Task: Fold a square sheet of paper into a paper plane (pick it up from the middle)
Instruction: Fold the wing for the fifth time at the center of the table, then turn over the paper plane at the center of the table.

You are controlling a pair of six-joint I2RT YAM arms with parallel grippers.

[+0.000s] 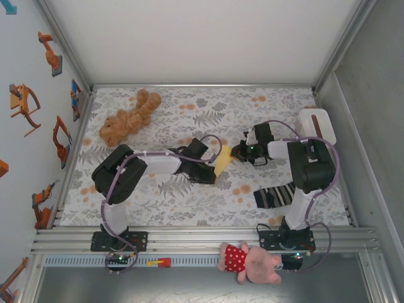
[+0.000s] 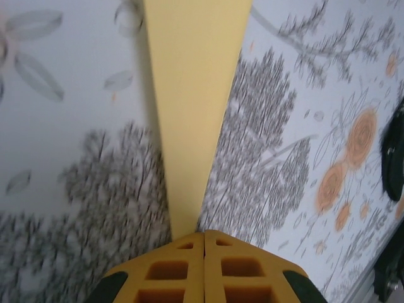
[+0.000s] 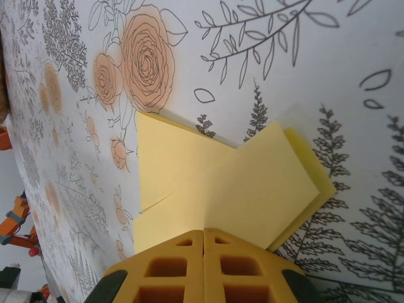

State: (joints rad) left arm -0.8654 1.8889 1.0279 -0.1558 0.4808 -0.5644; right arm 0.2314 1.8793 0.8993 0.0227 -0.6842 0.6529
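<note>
The pale-yellow sheet of paper [image 1: 223, 159] is folded and hangs just above the floral mat, mid-table, between both grippers. My left gripper [image 1: 214, 165] comes from the left and is shut on its lower end. In the left wrist view the paper [image 2: 192, 95] runs away from the shut left gripper [image 2: 204, 235] as a narrow wedge that widens upward. My right gripper [image 1: 235, 154] comes from the right. In the right wrist view it [image 3: 203, 232] is shut on the centre crease of the paper [image 3: 189, 183], with layered flaps spreading to either side.
A brown teddy [image 1: 129, 120] lies at the back left. A white box with a brown slot [image 1: 317, 125] stands at the back right, and a striped sock [image 1: 274, 196] lies near the right arm's base. A pink toy in a red dress [image 1: 249, 262] sits on the front rail.
</note>
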